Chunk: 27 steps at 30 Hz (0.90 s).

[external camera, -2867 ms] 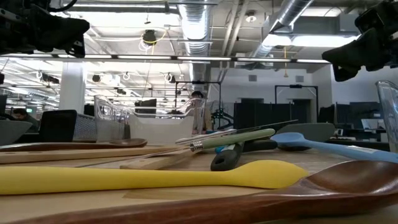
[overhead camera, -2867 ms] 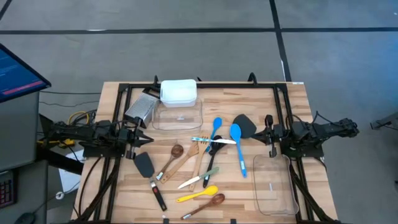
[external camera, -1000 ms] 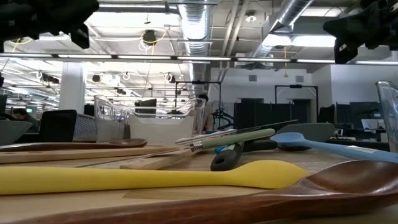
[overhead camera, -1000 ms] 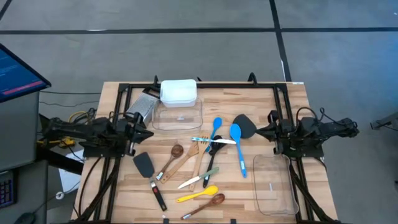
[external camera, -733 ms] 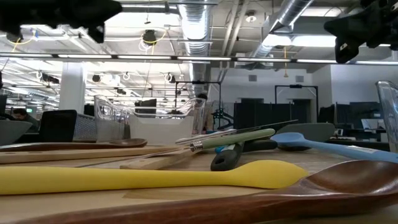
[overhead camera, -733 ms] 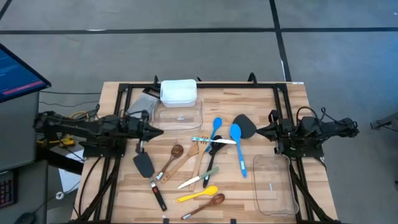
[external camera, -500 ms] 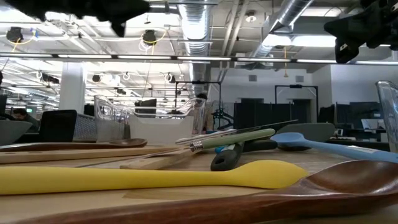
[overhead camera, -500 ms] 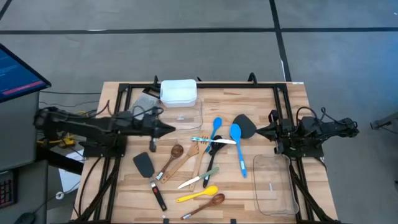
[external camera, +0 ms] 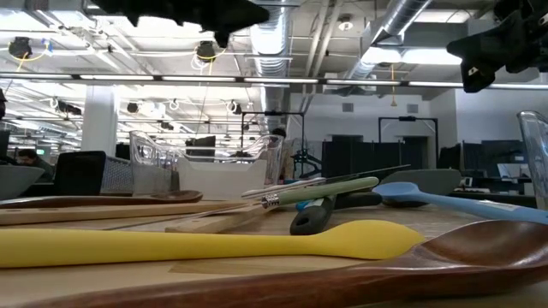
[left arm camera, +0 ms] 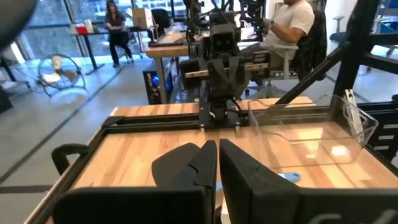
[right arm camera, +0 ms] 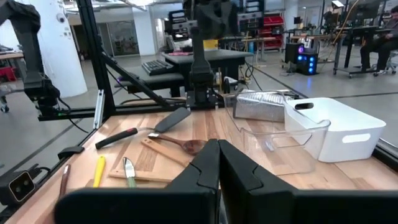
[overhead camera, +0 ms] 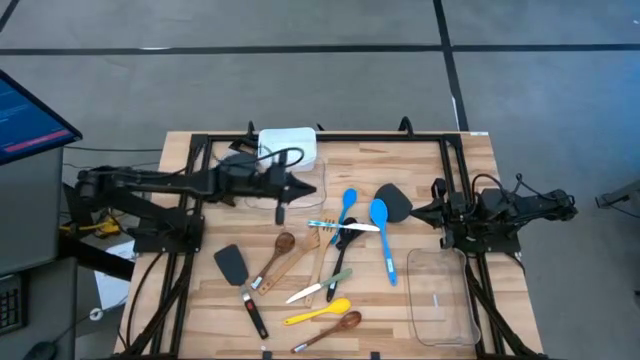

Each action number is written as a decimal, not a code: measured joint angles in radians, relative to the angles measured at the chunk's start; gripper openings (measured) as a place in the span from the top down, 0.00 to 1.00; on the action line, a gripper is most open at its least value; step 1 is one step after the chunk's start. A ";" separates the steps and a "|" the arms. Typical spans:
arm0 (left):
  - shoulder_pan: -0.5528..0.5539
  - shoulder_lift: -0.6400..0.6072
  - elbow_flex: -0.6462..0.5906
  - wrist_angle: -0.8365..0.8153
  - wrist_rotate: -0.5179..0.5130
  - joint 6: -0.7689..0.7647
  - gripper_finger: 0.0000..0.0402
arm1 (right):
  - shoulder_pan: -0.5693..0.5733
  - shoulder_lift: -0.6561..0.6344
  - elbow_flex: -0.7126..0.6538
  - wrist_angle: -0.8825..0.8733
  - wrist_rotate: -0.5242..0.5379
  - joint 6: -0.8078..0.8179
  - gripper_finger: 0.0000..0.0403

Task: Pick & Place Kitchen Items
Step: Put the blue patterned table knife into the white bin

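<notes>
Your wooden tabletop (overhead camera: 420, 160) carries the kitchen items (overhead camera: 330, 262) scattered at its centre; grey floor surrounds it. Left gripper (overhead camera: 312, 187) and right gripper (overhead camera: 416, 212) hang closed, empty.

Table layout, seen from above.
Utensils (overhead camera: 320, 265) spread at centre; white bin (overhead camera: 287, 147) at 12 o'clock, clear tub (overhead camera: 285, 185) just before it, second tub (overhead camera: 440, 296) at 4 o'clock; left gripper (overhead camera: 303, 187) over the tub at 11, right gripper (overhead camera: 415, 211) at 3.
</notes>
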 joint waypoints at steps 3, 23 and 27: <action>0.034 0.080 0.048 -0.002 0.046 -0.020 0.98 | 0.000 0.000 0.000 0.000 0.000 0.000 1.00; 0.052 0.514 0.471 -0.330 0.133 -0.023 0.98 | -0.006 0.000 0.000 -0.013 0.034 0.002 1.00; 0.044 0.542 0.481 -0.407 0.134 -0.023 0.98 | -0.006 0.000 0.000 -0.017 0.034 0.002 1.00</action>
